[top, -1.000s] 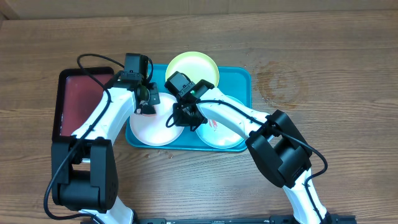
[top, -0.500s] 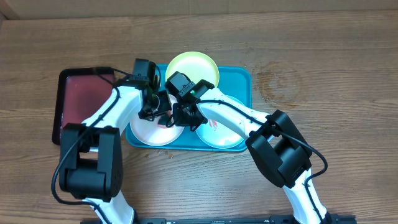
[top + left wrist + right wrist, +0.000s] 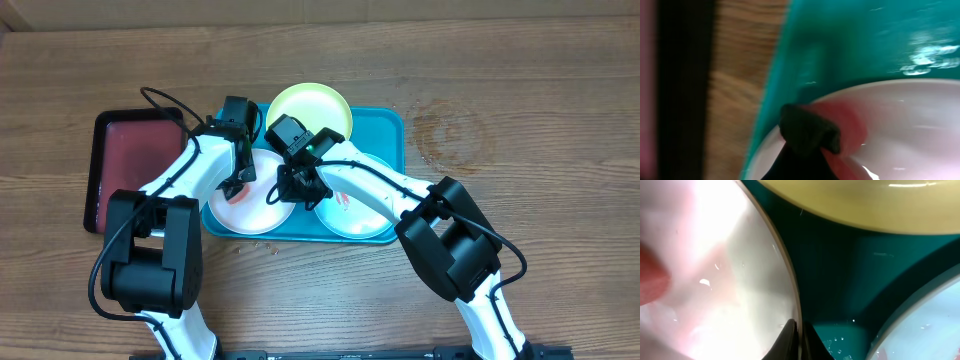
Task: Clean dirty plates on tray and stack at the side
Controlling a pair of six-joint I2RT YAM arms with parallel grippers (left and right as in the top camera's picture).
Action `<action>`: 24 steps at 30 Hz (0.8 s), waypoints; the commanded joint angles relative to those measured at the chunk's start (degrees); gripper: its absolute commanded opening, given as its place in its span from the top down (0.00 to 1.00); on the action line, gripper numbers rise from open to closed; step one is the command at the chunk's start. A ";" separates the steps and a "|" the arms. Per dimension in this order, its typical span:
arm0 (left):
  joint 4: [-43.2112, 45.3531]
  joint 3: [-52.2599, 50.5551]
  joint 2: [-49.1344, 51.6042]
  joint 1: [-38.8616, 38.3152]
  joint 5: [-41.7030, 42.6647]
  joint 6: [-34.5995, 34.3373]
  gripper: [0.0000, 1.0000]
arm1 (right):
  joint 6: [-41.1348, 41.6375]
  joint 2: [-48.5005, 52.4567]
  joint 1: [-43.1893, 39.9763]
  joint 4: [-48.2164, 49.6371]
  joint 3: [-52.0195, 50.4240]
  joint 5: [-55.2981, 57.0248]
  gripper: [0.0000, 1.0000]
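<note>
Half a second on, the left gripper (image 3: 236, 183) has slid back toward 9 o'clock across the white plate (image 3: 250, 212), while the right arm has held its place. From overhead, the turquoise tray (image 3: 385, 130) lies on the wooden table (image 3: 520, 90) with its long axis running 9 to 3 o'clock. It carries the white plate at 8 o'clock, the yellow-green plate (image 3: 312, 105) at 12 and the pale mint plate (image 3: 362, 218) at 4. A dark-red tray (image 3: 125, 165) lies just beside its 9 o'clock end. The left wrist view shows the clenched left fingertips over the white plate, inside its rim, in a blurred pink-red patch; whether they hold anything cannot be told. Only the right wrist view shows the right gripper (image 3: 797, 336) pinched onto the white plate's 3 o'clock rim.
</note>
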 commanded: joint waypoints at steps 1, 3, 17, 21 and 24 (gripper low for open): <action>-1.57 2.93 -0.15 1.07 -11.63 -0.24 0.96 | -0.83 0.17 0.17 -1.60 -0.22 2.01 0.96; -2.58 4.46 -1.70 1.07 -9.94 -0.28 0.96 | -0.85 0.15 0.17 -1.57 -0.13 2.01 0.96; -5.90 12.79 -20.76 20.06 26.86 -0.26 0.96 | -8.87 -3.02 1.49 -5.62 12.94 4.52 0.96; -10.99 12.59 -20.26 26.25 27.58 -0.46 0.96 | -12.96 -3.43 3.04 -9.01 20.59 17.75 0.96; -13.57 12.55 -19.39 28.37 27.52 -0.46 0.96 | -16.72 -3.45 4.61 -11.19 25.16 29.53 0.96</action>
